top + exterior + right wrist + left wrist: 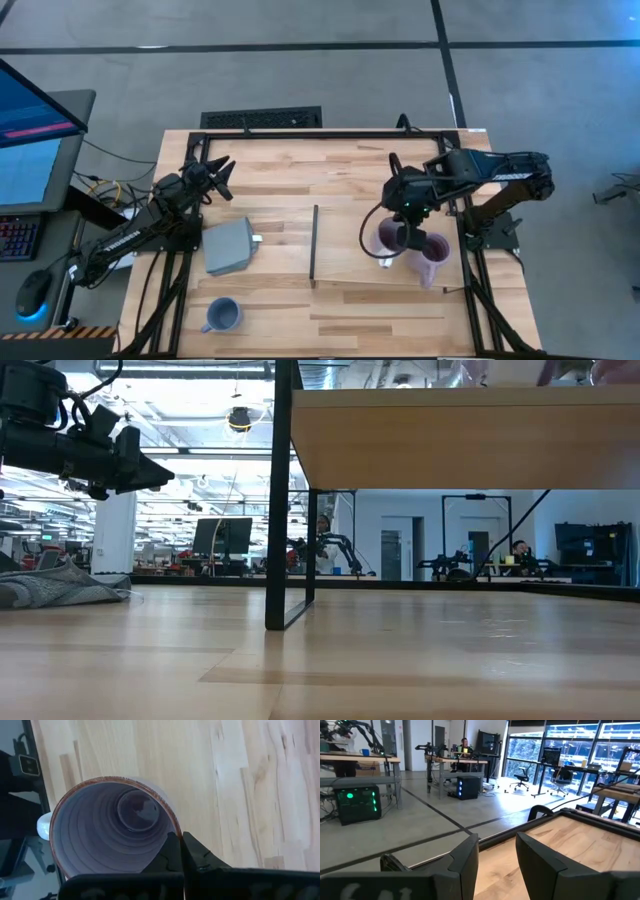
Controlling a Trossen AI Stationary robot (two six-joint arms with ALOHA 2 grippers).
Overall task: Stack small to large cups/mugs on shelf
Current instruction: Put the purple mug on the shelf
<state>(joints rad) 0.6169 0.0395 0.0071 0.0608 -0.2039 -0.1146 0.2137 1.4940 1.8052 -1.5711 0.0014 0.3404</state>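
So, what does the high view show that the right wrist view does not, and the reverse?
Only the high view shows the blue-grey mug on the table, the folded grey cloth, the waiting left gripper and a second lavender mug. Only the right wrist view shows the ridges inside the held lavender mug. Both show the right gripper shut on this mug's rim, above the shelf.

The shelf (350, 215) looked like pale, smooth matt wood; the lavender mug (107, 827) was glossy ridged ceramic inside.
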